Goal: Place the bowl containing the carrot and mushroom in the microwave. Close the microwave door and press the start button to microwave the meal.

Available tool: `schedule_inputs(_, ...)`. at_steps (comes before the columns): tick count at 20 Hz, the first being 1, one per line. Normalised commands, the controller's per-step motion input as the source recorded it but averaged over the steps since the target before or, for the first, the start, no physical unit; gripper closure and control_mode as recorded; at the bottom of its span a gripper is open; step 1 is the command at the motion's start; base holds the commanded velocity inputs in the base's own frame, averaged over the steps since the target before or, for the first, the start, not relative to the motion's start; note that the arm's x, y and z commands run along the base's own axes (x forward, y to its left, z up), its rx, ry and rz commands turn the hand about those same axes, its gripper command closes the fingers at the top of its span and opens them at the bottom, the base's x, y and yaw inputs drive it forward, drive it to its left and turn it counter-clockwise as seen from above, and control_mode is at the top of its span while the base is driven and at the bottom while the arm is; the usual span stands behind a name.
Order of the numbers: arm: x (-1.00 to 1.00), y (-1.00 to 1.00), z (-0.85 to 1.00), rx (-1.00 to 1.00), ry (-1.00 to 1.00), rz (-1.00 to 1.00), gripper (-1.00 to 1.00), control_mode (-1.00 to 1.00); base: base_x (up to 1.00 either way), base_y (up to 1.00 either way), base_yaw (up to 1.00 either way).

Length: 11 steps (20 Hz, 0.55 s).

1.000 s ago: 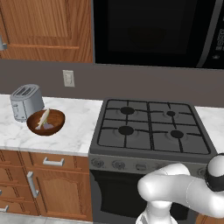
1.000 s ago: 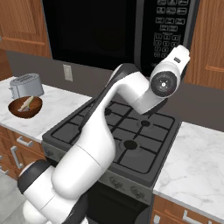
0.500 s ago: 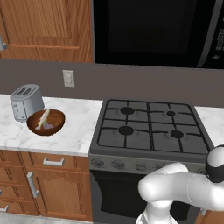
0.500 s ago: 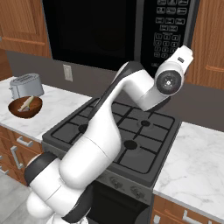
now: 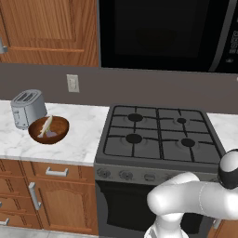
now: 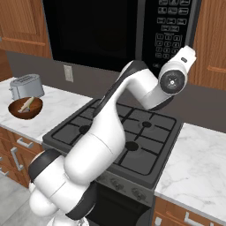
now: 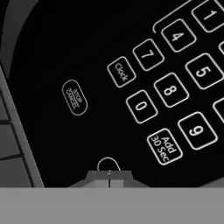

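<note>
In the left base view a silver toaster (image 5: 29,108) stands at about nine o'clock on the marble counter (image 5: 79,139), with a dark brown bowl (image 5: 49,129) just beside it toward five o'clock, holding a pale stick-like piece of food. A wall outlet (image 5: 72,83) sits above them toward one o'clock. To the right lies the black gas stove (image 5: 160,139), four burners under its grates. Over the stove hangs the microwave (image 5: 162,35), and the microwave door (image 5: 160,32) is shut flat against its body; whatever is inside cannot be seen through the dark window. A wooden cabinet (image 5: 49,30) is at its left.

In the right base view the same toaster (image 6: 26,86) and brown bowl (image 6: 25,107) sit at nine o'clock. The white arm rises from the lower left, bends over the stove (image 6: 132,137) and reaches up toward one o'clock, where its hand meets the button panel (image 6: 170,28) at the microwave's (image 6: 119,33) right side, beside the closed door (image 6: 95,31).

In the hand view the panel (image 7: 65,52) is very close, rolled so the keys slant. From the left come the oval Stop/Cancel key (image 7: 75,97), the Clock key (image 7: 121,71), then 0 (image 7: 141,106), 7, 8, the Add 30 Sec key (image 7: 163,146) and 9. The gripper (image 7: 109,177) is at six o'clock, its two tips pressed together with no gap, right at a rounded key outline (image 7: 108,162) partly hidden behind them; its label cannot be read.
</note>
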Motion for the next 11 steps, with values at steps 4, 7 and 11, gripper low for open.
schedule_inputs(4,0.31,-0.06,-0.12,0.00,0.00,0.00,1.00,-1.00,0.00,0.00,0.00)
schedule_inputs(7,0.48,0.00,-0.24,0.00,0.00,0.00,1.00,-1.00,0.00,0.00,0.00)
schedule_inputs(11,0.53,0.00,-0.05,0.00,0.07,0.00,1.00,-1.00,0.00,0.00,0.00)
